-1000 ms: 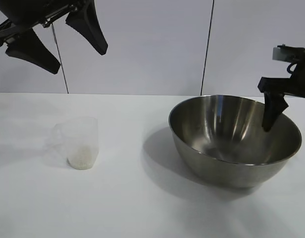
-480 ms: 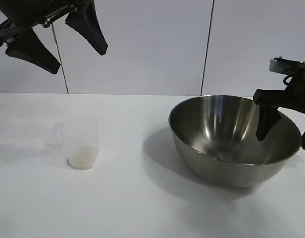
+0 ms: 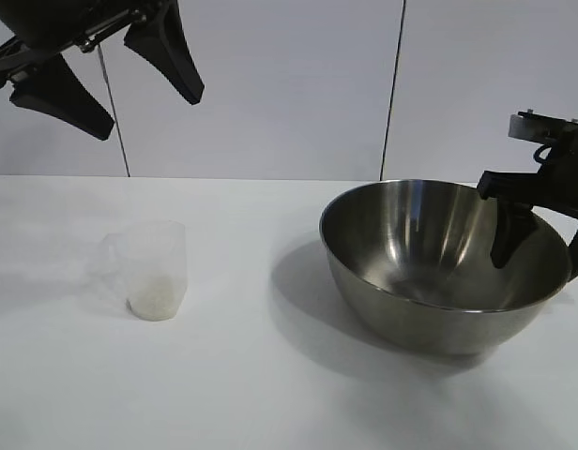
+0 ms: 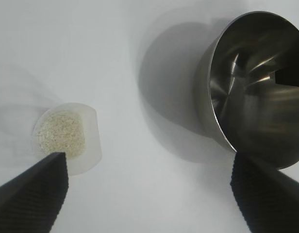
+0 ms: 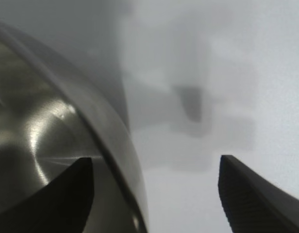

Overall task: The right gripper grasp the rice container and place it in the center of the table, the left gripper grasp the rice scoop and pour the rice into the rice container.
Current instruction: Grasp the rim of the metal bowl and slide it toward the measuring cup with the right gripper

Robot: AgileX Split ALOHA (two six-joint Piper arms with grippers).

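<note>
Exterior view – round shiny steel rice container, translucent rice scoop.

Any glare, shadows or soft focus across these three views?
Exterior view: the steel bowl shows bright streaks inside and throws a soft shadow leftward on the table. Left wrist view: streak glare in the bowl, rice in the cup fairly crisp, near fingers dark. Right wrist view: bowl rim and fingers soft, blurry grey shadows on the table.
</note>
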